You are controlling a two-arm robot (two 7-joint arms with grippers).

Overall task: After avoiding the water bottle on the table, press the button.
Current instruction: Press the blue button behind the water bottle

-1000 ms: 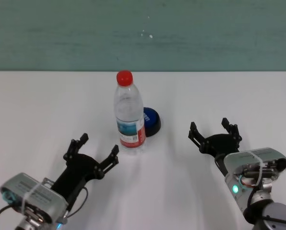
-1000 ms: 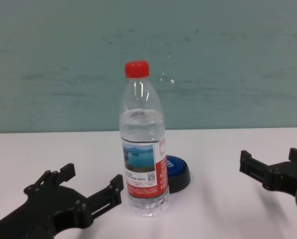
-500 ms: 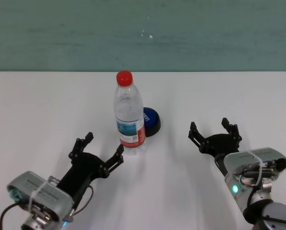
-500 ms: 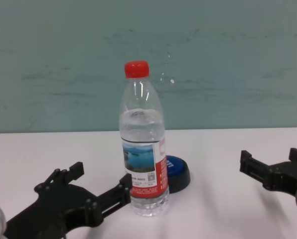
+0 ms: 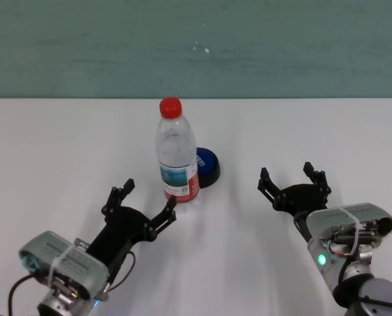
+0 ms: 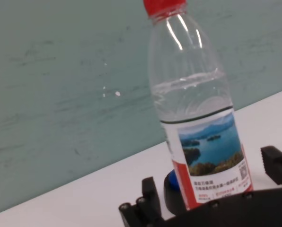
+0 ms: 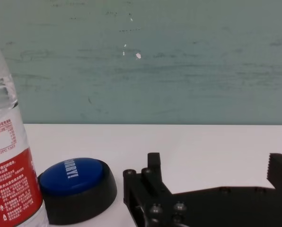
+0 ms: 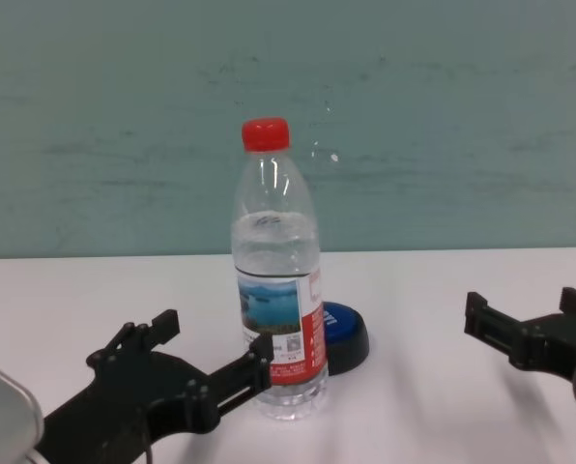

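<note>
Head view: water bottle (image 5: pixel 177 153) is standing upright near the middle of the white table (image 5: pixel 51 145), red cap on top, label w/ lake picture facing the robot. The button (image 5: pixel 208 167), blue dome on black base, is sitting just behind and to the right of the bottle, partly hidden by it. Left gripper (image 5: pixel 148 201) is hovering low over the table just in front-left of the bottle, fingers spread wide and released, holding nothing; its right fingertip is reaching the bottle's lower label, contact can't be confirmed. Left wrist view is showing the bottle between the two fingers, button behind it. Right gripper (image 5: pixel 293 180) is resting off to the right, well apart from bottle and button, fingers also spread, empty.
</note>
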